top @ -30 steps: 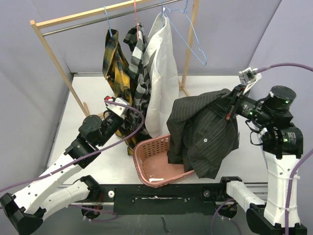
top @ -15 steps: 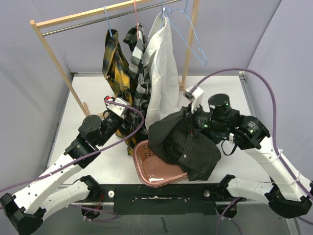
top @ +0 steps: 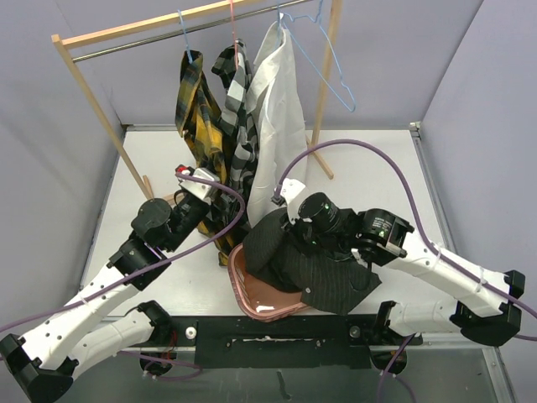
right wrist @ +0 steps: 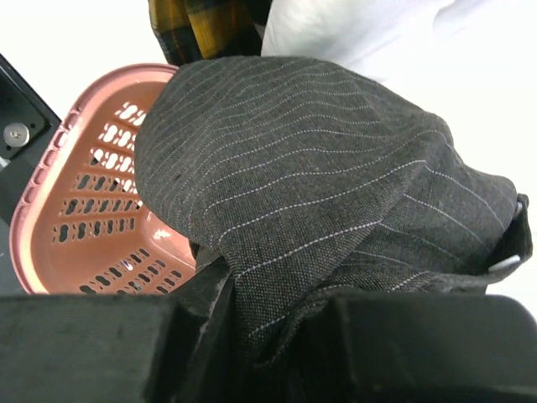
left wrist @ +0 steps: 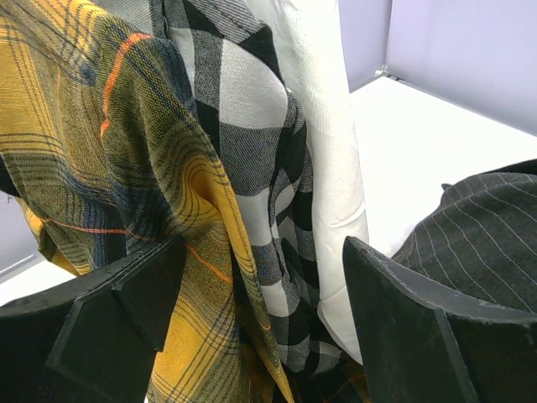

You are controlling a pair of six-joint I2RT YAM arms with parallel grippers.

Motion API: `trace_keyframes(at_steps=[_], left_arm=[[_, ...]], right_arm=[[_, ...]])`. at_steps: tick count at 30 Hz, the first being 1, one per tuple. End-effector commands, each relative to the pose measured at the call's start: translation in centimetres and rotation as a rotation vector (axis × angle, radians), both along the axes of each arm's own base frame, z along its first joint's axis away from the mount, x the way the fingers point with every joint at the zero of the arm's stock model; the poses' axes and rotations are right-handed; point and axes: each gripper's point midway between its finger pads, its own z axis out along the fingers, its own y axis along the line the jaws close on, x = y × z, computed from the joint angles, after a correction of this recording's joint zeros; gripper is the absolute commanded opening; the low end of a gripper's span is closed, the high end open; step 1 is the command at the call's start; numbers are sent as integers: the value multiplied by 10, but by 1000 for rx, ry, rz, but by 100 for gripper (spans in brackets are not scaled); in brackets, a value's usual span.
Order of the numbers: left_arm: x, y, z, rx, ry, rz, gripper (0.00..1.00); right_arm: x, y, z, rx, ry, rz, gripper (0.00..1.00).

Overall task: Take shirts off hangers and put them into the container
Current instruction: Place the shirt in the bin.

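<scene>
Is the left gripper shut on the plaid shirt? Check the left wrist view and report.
No, the left gripper stands wide open, fingers well apart, the plaid shirt hanging loose before it.

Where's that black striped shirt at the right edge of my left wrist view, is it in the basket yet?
Observer: Partly. The black shirt is bunched over the pink basket, with some cloth spilling past its right side.
Operator: Is anything gripping it?
Observer: Yes, the right hand is shut on a fold of it.
Operator: Any bare hanger on the rack?
Observer: One. An empty light blue hanger hangs on the rail, right of the white shirt.
</scene>
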Motion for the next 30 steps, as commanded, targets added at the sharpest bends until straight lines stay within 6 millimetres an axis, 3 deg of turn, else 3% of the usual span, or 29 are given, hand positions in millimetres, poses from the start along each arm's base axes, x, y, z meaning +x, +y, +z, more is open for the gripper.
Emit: trace_keyframes(at_steps=[1, 4, 6, 9, 10, 15, 21, 26, 30], left_arm=[[-3, 7, 28, -62, -67, 15, 75], [-4, 6, 28, -63, -67, 5, 76], [-5, 3, 28, -61, -67, -12, 78], [-9, -6, 28, -53, -63, -62, 82], [-11, -9, 26, -49, -58, -83, 85], [-17, -32, 17, -18, 14, -196, 91], [-21, -64, 3, 4, 126, -338, 91], [-21, -86, 25, -4, 170, -419, 93], [-28, -115, 38, 9, 217, -502, 94]], right_arm=[[4, -6, -2, 28, -21, -53, 11], [-3, -3, -26, 12, 35, -48, 18], [-8, -1, -36, 16, 66, -43, 33], [-14, -2, -39, 45, 91, -42, 65], [-16, -3, -36, 60, 91, -39, 68], [-25, -23, -10, 167, 55, -59, 72], [-42, -67, 25, 311, -8, -86, 72], [-45, -110, 33, 323, -55, -177, 70], [-47, -120, 29, 317, -56, -194, 70]])
